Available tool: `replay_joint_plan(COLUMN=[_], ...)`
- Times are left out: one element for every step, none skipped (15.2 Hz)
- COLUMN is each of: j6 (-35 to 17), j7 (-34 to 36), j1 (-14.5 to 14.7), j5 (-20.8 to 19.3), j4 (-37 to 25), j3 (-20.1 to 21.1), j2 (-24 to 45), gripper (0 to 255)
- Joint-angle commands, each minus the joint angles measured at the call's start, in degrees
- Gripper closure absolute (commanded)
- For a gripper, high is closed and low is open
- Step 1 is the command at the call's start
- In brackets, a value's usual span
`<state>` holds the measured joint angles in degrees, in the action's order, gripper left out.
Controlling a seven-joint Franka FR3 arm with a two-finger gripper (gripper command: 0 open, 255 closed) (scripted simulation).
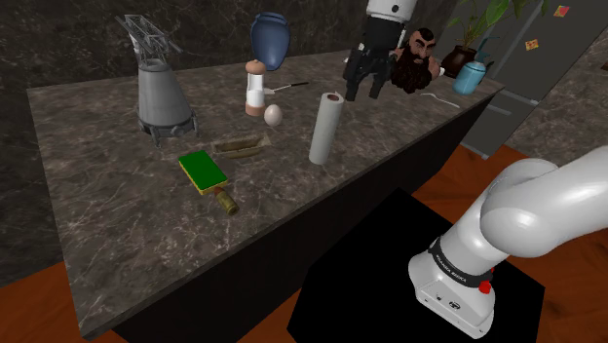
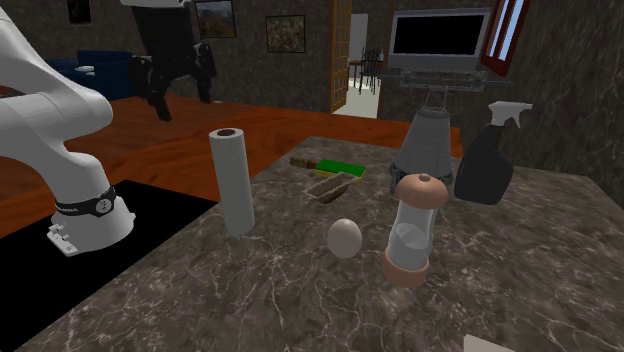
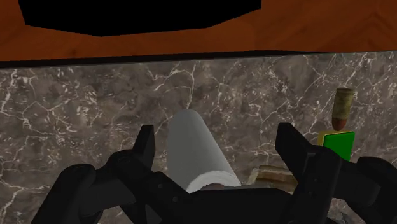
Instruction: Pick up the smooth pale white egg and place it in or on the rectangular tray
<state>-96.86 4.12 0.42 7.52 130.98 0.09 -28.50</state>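
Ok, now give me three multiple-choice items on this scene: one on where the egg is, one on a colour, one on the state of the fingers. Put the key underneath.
1. Where is the egg?
A. on the floor
B. on the counter beside the grinder
C. on a shelf

2. The top of the brush next to the tray is:
A. green
B. red
C. yellow

3. The fingers are:
A. shut on the egg
B. shut on nothing
C. apart, holding nothing

Key:
1 B: the egg sits on the counter by the grinder, outside the tray.
2 A: the brush's flat top is bright green.
3 C: the wrist view shows the fingers standing apart and clasping nothing.
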Motion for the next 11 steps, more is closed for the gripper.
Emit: replay_joint_plan(j6=[-2.3,-3.3,-4.3,-5.2,-6.0,-6.8,-7.5,-8.1,-8.6,-9.1,-9.5], j7=[1.6,2.3,3.1,3.8,4.5,5.2,5.9,6.6,7.3,8.0,8.7], j1=[-0.1,-0.2,-0.3,-0.3,-0.4,-0.4,-0.5,-0.5,-0.6,-0.6,-0.7], j5=[0.5,0.7,0.9,1.0,1.2,1.3,1.4,1.5,1.6,1.7,1.8], j4=[-2.3,-3.5,-4.7,-6.0,-7.3,-8.8,-10.3,-11.8,-13.5,-15.2,-17.0], j3=[0.5,0.7,0.8,0.9,1.0,1.1,1.2,1.2,1.3,1.3,1.3], j2=[4.7,6.9,9.1,11.4,13.6,15.8,18.1,20.3,22.6,24.8,27.1], gripper=[0,0,0,0,0,0,0,0,0,0,0])
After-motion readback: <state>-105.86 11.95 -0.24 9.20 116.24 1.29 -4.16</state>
